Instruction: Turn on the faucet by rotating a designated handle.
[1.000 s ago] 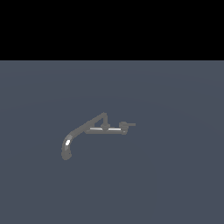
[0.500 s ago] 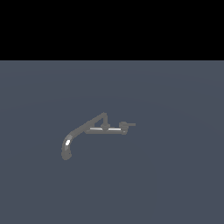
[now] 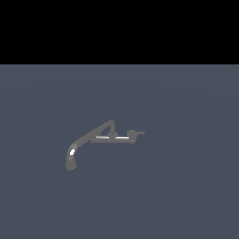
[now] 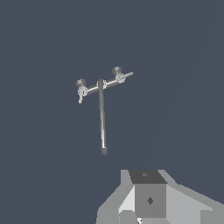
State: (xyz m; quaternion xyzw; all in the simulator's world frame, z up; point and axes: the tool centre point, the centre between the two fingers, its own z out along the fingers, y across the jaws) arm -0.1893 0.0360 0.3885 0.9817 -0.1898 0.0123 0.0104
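On the grey desk (image 3: 186,196) the faucet (image 3: 93,140) lies alone, its handle (image 3: 136,133) jutting toward the exterior view's right, well apart from my tool (image 4: 144,205), whose fingers show at the bottom of the wrist view, though I cannot tell their spread

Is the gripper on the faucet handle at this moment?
No. The handle juts free from the faucet; the gripper sits apart from it in the wrist view.
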